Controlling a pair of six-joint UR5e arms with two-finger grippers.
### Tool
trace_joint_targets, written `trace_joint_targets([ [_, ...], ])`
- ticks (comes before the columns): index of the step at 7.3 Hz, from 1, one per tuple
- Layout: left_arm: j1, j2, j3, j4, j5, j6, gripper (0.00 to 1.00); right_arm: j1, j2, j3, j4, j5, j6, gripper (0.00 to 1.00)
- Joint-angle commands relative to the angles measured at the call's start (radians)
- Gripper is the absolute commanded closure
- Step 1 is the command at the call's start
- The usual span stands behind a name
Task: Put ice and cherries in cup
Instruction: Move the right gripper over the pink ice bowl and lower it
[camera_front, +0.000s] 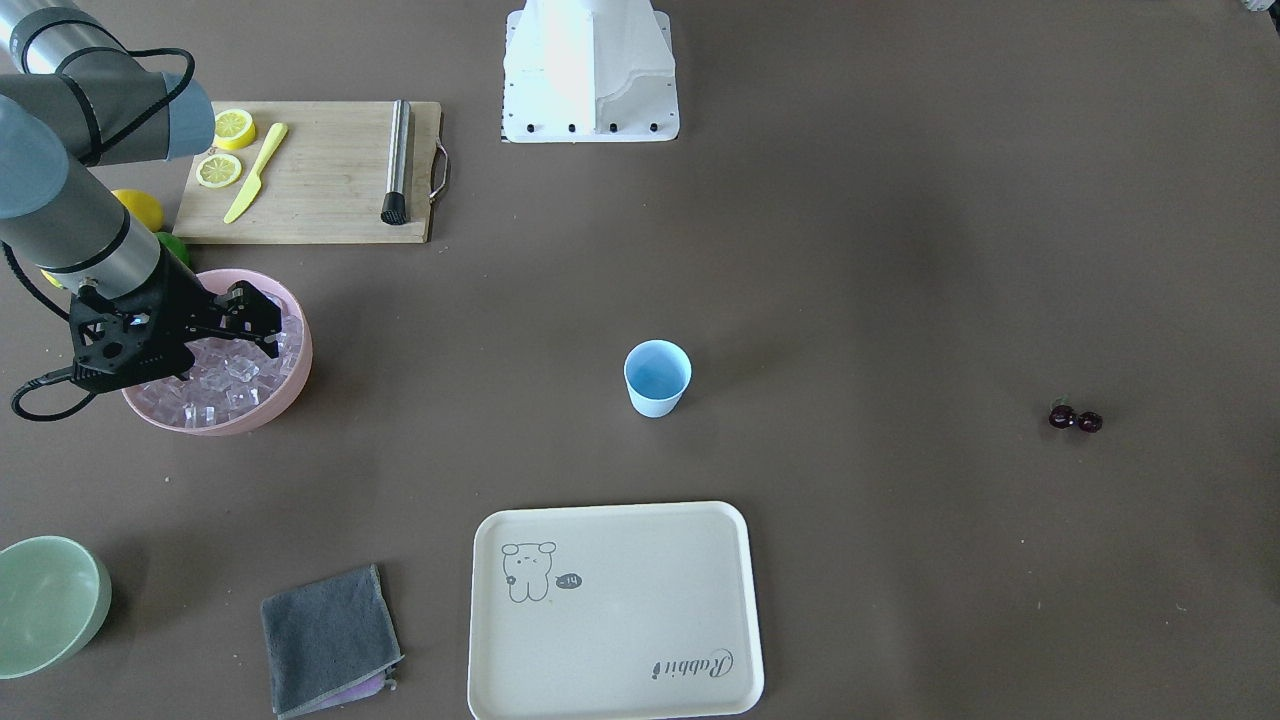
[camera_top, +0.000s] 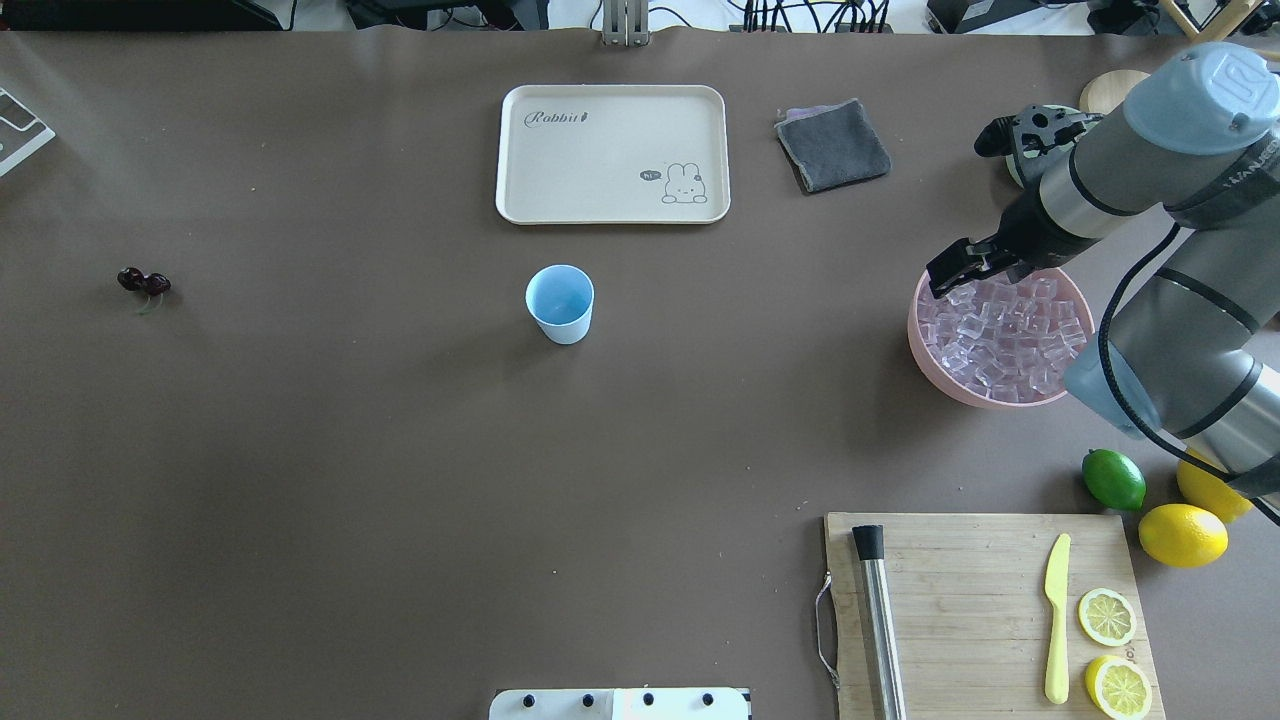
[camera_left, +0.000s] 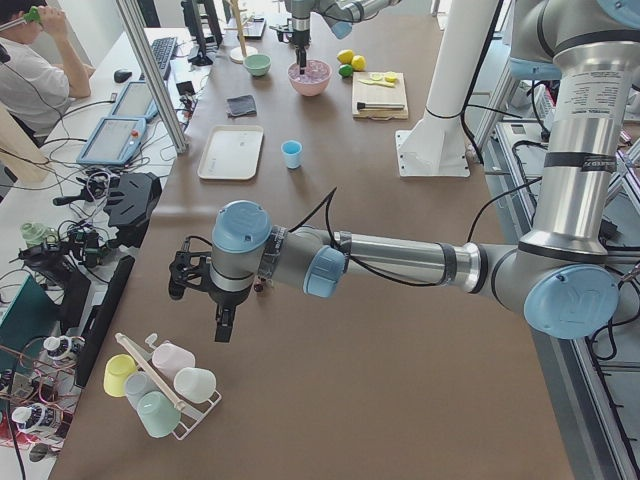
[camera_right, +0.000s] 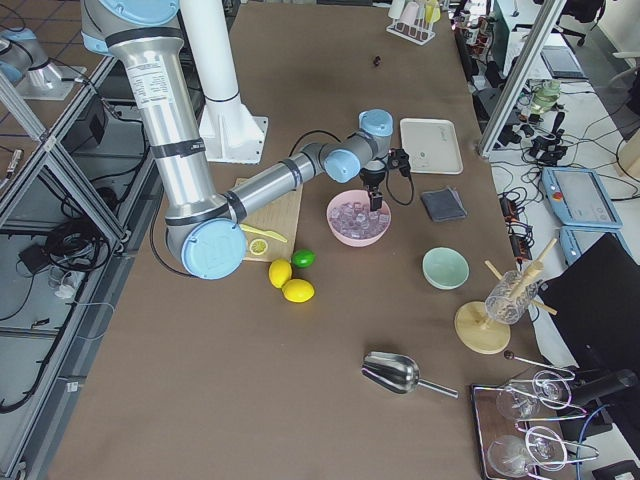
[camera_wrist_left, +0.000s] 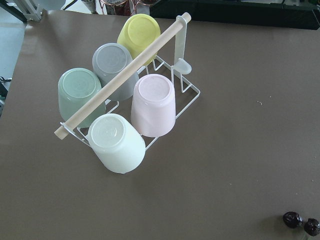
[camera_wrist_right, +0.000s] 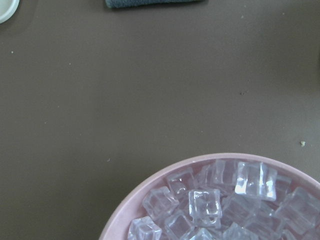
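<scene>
The light blue cup (camera_front: 657, 377) stands upright and alone mid-table. Ice (camera_top: 1005, 330) fills a pink bowl (camera_top: 925, 345) on the robot's right side. My right gripper (camera_front: 268, 322) hovers over the bowl's rim just above the cubes, open, and I see nothing between its fingers. Its wrist view looks down on the ice (camera_wrist_right: 205, 207) with no fingers showing. The cherries (camera_top: 144, 283) lie on the table far to the robot's left. My left gripper (camera_left: 222, 325) hangs above the table near the cherries (camera_wrist_left: 298, 223); I cannot tell whether it is open or shut.
A cream tray (camera_front: 615, 610) and a grey cloth (camera_front: 330, 640) lie beyond the cup. A pale green bowl (camera_front: 45, 600) sits near the pink one. A cutting board (camera_top: 960, 600) holds a knife and lemon slices, with a lime (camera_top: 1113, 478) and lemons alongside. A rack of cups (camera_wrist_left: 125, 110) stands by the left gripper.
</scene>
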Motion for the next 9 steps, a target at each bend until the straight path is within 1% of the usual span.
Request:
trace_joint_targets([
  [1, -0.001, -0.001, -0.009, 0.000, 0.001, 0.001, 0.02, -0.014, -0.021, -0.007, 0.003, -0.003, -0.003, 0.00],
  [3, -0.001, -0.003, -0.011, 0.000, 0.001, 0.001, 0.02, -0.014, -0.040, -0.028, 0.003, -0.021, 0.006, 0.00],
  [6, -0.001, 0.009, -0.015, -0.003, 0.000, 0.002, 0.02, -0.015, -0.028, -0.042, 0.005, -0.043, 0.006, 0.02],
  [7, -0.001, 0.009, -0.011, -0.003, 0.000, 0.004, 0.02, -0.015, -0.027, -0.040, 0.005, -0.073, 0.006, 0.03],
  [9, -0.001, 0.020, -0.006, -0.005, 0.000, 0.002, 0.02, -0.020, -0.014, -0.042, 0.005, -0.095, 0.002, 0.03],
])
